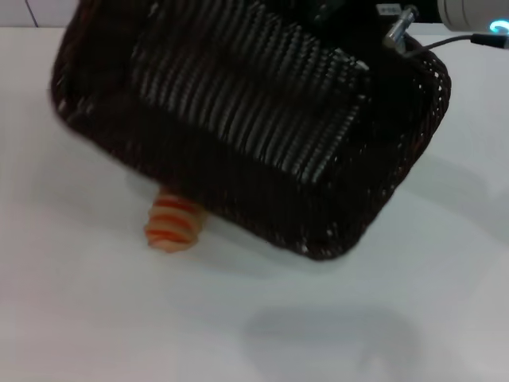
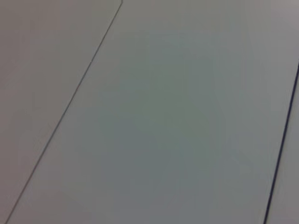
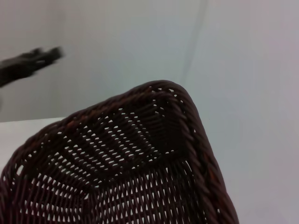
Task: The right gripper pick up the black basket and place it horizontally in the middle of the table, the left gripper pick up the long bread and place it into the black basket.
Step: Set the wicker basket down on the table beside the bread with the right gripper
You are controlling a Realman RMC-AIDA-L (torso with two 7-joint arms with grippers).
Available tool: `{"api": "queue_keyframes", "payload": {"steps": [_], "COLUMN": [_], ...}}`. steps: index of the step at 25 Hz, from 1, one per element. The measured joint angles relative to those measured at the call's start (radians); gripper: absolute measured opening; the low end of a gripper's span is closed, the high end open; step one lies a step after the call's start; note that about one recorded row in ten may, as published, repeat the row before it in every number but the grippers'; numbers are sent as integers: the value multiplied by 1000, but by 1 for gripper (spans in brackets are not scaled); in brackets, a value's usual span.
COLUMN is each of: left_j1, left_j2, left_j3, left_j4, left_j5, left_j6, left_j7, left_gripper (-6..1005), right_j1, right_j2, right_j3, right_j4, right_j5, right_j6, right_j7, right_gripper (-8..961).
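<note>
Above the desk (image 1: 445, 302) the basket (image 1: 246, 135) hangs tilted, gripped at its far right rim by the right end effector (image 1: 398, 36); the bread (image 1: 171, 223) lies on the desk, half hidden beneath the basket's near edge

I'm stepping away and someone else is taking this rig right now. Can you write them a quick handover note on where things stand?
Right claw: at the far right of the black basket, partly hidden behind its rim; part of its black body, a cable and the arm's blue-lit ring show at the head view's top right. The basket looks lifted and tilted above the table, casting a shadow below.
Left claw: not in view; its wrist camera shows only bare surface.
Long bread: on the table, mostly hidden under the basket's near left edge, one striped end showing.
Done: basket apparently picked up.
Left: set the basket down flat mid-table, clear of the bread, then the left claw puts the bread in it.
</note>
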Motion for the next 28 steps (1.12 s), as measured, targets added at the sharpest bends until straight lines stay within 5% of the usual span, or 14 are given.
{"api": "queue_keyframes", "payload": {"steps": [10,13,23,28], "left_j1": [-25,-35,-43,-56], "left_j2": [-8,-11,-13,-15], "left_j3": [-65,-76,-80,-85], "left_j4": [-4,-5,-3,-3], "left_j5": [0,0,1,1], "left_j6": [-1,-2,-12,-32], "left_j7": [15,25,26,54], "left_gripper": [858,858,858,858], "right_j1": [180,235,303,342], "right_j2": [-4,-19,-84,-94], "right_j3": [135,154,85,56], "right_j4": [77,131,287,382], "right_j5": [72,86,85,77], "right_j6": [385,474,530,531], "right_j7": [-107,-124,-123,-128], "right_gripper": [154,154,153,153]}}
